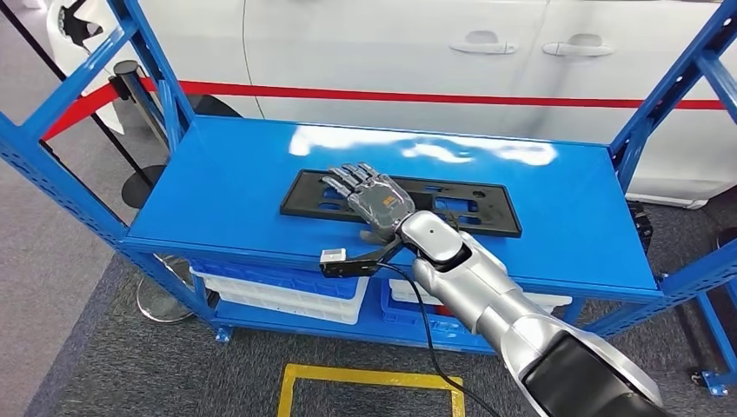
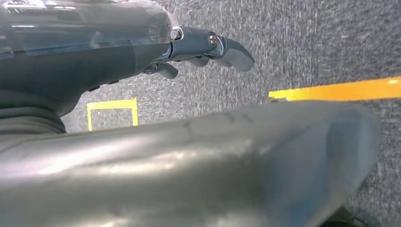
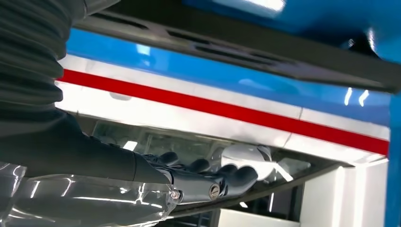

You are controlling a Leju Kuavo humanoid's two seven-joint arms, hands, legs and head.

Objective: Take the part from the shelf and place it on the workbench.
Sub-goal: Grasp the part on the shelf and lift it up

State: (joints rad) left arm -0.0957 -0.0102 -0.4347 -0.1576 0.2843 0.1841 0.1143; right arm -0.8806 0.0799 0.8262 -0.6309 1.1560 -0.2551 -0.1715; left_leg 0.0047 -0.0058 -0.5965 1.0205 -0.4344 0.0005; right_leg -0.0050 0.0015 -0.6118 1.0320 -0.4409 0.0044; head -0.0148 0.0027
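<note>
Barely started, part's not picked up yet

My right robot hand (image 1: 372, 195) hovers flat with fingers spread above the flat black slotted plastic part (image 1: 487, 208), which sits mid-top of the blue metal shelf (image 1: 217, 200). White bins (image 1: 287, 291) sit under that shelf, contents hidden. Left robot hand (image 2: 208, 47) hangs loosely curled, holding nothing.

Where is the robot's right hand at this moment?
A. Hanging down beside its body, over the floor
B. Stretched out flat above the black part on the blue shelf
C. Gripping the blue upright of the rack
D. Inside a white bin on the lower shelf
B: in the head view the right hand reaches over the flat black part lying on the blue shelf, fingers extended.
</note>
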